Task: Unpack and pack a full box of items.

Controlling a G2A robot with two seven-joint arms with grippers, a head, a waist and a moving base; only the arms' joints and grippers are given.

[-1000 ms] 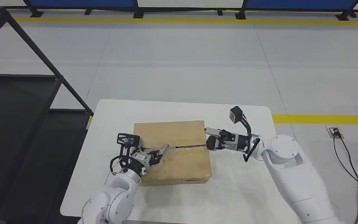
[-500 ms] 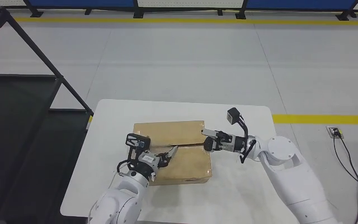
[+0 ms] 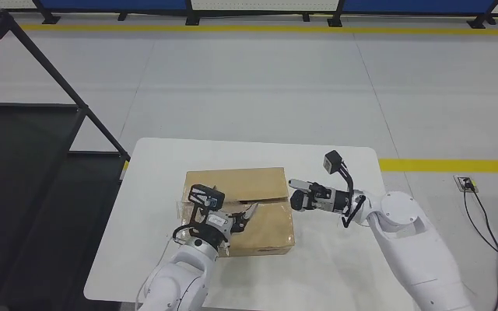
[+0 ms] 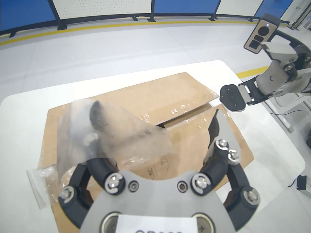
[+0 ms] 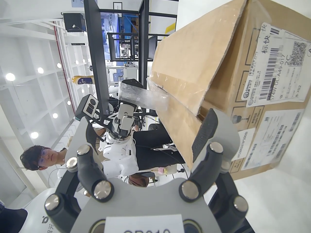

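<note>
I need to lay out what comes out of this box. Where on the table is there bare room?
Widest bare patch: between the box and the left edge of the table. A narrower strip runs behind the box along the far edge. Crowded: the box's right end, by the right gripper, and its top, under the left gripper.

You have the box [image 3: 233, 183] on the table [image 3: 311, 264]; left gripper [image 3: 247, 213] over it, right gripper [image 3: 294, 193] at its right edge.

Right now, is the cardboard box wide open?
No, the cardboard box has its top flaps lying nearly flat, with only a narrow gap between them.
</note>
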